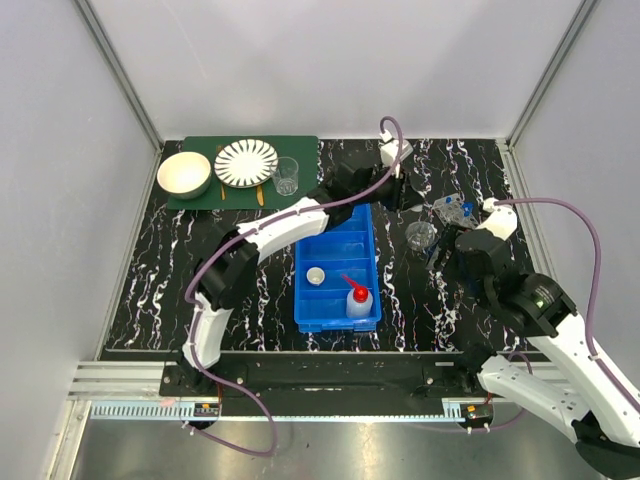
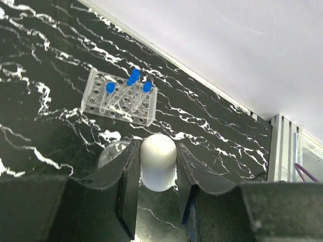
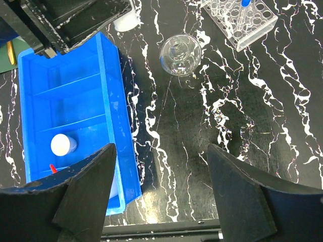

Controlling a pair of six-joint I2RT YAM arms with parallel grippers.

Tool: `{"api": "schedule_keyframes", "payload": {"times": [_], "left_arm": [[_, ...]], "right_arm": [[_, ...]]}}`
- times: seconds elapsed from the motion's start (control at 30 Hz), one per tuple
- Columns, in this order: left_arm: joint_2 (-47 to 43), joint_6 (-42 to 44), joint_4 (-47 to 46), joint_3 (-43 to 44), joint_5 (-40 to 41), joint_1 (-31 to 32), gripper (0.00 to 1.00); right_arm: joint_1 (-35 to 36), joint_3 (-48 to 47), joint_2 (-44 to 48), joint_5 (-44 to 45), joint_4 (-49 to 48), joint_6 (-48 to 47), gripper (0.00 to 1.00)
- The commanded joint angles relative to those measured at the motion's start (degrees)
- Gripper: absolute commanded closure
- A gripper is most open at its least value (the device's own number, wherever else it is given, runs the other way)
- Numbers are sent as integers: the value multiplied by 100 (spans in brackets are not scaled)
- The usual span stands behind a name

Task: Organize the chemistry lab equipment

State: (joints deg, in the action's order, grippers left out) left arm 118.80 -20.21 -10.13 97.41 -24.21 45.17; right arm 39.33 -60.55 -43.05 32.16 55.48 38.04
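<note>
Past the bin, left arm reaches (clasping cylinder).

Overhead looks down; wrist views (closer) share the rack.

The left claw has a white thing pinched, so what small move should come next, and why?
Probably swing the left claw toward the glass beaker: its white cylinder sits over the table, just beyond the bin's far compartment, which looks empty.
</note>
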Motion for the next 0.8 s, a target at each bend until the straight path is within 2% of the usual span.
{"api": "schedule_keyframes", "payload": {"times": [0.0, 0.13, 0.4, 0.77], "left_arm": [[117, 710, -490, 481, 162, 132, 100], [283, 931, -692, 288, 556, 282, 100], [433, 747, -1957, -310, 952, 370, 100], [1303, 316, -2001, 542, 795, 484, 100]], "right_arm": [[22, 52, 103, 9, -38, 63, 22], [31, 88, 165, 62, -38, 63, 23], [22, -79, 420, 106, 103, -16, 23], [31, 17, 438, 106, 165, -16, 23]]}}
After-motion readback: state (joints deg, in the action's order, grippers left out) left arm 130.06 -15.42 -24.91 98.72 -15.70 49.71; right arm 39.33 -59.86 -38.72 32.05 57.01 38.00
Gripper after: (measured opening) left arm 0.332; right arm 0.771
